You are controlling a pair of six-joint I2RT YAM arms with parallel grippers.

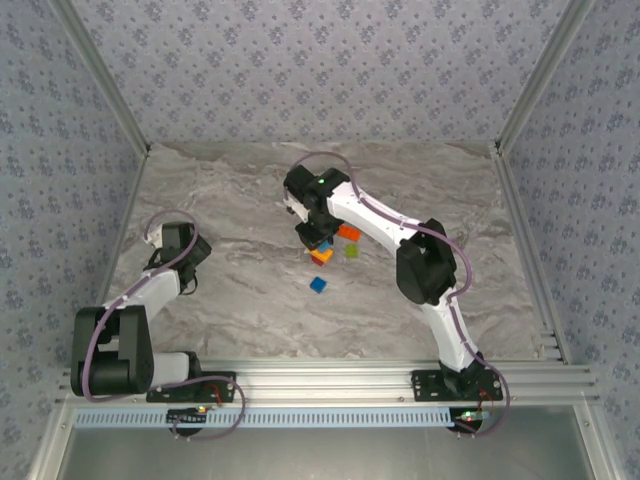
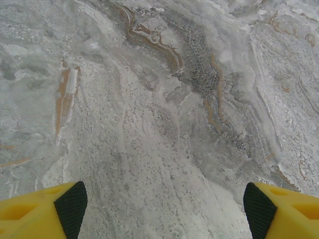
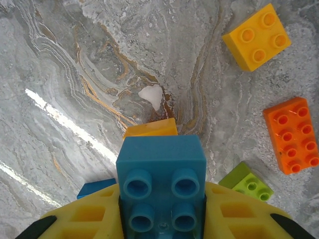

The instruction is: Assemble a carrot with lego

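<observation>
One blue brick point(image 3: 161, 159) sat clamped between the jaws of the right gripper point(image 3: 162, 214), studs facing the wrist camera, over the table point(image 3: 60, 59). Directly past its far edge a yellow-orange brick point(image 3: 150, 128) showed as a thin strip; could not tell whether the two were touching or pressed together. Just left of the fingers, the corner of a second blue brick point(image 3: 94, 188); just right of them, a lime green brick point(image 3: 247, 183). Farther right lay an orange brick point(image 3: 294, 134), long, eight studs. Well ahead of it was a square yellow brick point(image 3: 255, 37), four studs. These three lay loose, apart from one another. Judgement: the carrot was not yet built, and its pieces lay scattered around the right gripper. The step in hand looked like seating the blue piece onto the yellow-orange one. The next move would call for squaring the studs up, then a straight press without tilt. The left gripper point(image 2: 164, 209) hung wide open over bare table, well apart from the bricks, holding nothing.
</observation>
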